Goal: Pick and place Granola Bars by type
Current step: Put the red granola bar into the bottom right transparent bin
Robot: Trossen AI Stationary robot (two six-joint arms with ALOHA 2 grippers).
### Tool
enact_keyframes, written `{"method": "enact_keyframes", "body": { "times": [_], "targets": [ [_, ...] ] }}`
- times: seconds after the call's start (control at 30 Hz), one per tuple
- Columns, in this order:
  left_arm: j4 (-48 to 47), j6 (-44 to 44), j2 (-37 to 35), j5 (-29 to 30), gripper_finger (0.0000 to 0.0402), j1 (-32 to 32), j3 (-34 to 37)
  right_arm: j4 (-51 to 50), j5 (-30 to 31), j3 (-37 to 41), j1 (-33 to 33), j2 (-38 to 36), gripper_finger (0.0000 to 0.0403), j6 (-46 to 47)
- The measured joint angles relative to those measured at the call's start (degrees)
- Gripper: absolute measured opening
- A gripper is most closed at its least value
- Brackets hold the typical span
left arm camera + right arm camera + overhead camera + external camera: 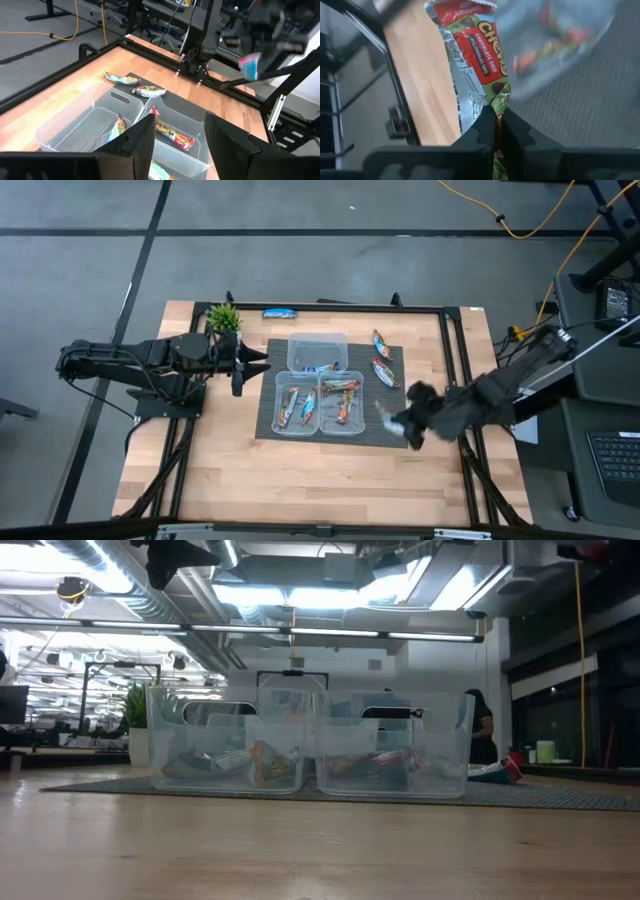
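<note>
My right gripper (403, 426) is shut on a granola bar in a red and green wrapper (480, 55), held above the dark mat's right part (392, 430). My left gripper (250, 365) is open and empty, level, just left of the three clear tubs (318, 352). The two near tubs hold several bars (298, 406) (341, 402). Two more bars (381, 343) (384, 372) lie flat on the mat right of the tubs. A blue bar (280, 312) lies on the wood at the far edge. In the left wrist view the open fingers (177, 142) point over the tubs. My right gripper pinches one end of the wrapper (496, 116) between its two fingers. The bar sticks out lengthwise beyond the fingertips, along the fingers. In the left wrist view the held bar (249, 63) shows lifted clear of the table.
A small green plant (224, 318) stands at the table's far left, close to my left arm. A black frame rail (440, 308) runs along the table's far and right edges. Bare wood lies toward the near edge (300, 480).
</note>
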State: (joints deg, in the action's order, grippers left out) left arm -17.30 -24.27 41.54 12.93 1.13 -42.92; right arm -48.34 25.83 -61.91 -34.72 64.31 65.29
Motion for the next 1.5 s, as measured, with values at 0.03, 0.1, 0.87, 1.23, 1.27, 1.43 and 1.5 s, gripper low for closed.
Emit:
{"method": "enact_keyframes", "body": {
  "times": [0.03, 0.1, 0.87, 1.23, 1.27, 1.43, 1.5],
  "targets": [
    [0.0, 0.0, 0.0, 0.0, 0.0163, 0.0, 0.0, 0.1, 1.2, 0.0, 0.5, -1.9, 0.0018, -1.9],
    [0.0, 0.0, 0.0, 0.0, 0.0163, 0.0, 0.0, 0.7, 1.9, 0.0, 1.4, -5.5, 0.002, -6.5],
    [-0.5, -1.6, 0.0, 2.7, 0.0163, 0.0, 0.0, 20.7, -24.3, -0.1, 31.2, -12.2, 0.0018, -50.3],
    [-0.5, -3.1, 0.0, 3.1, 0.0163, 0.0, 0.0, 21.1, -39.9, -0.1, 41.6, -3.4, 0.0019, -53.6],
    [-0.5, -3.4, 0.0, 3.1, 0.0163, 0.0, 0.0, 20.7, -39.9, -0.1, 41.6, -2.5, 0.0019, -53.7],
    [-0.6, -3.5, 0.0, 3.1, 0.0163, 0.0, 0.0, 16.5, -35.5, -0.2, 40.7, 4.8, 0.0018, -54.6],
    [-0.8, -3.5, 0.0, 3.1, 0.0163, 0.0, 0.0, 15.5, -32.9, -0.2, 39.8, 8.5, 0.0018, -55.6]
  ]
}}
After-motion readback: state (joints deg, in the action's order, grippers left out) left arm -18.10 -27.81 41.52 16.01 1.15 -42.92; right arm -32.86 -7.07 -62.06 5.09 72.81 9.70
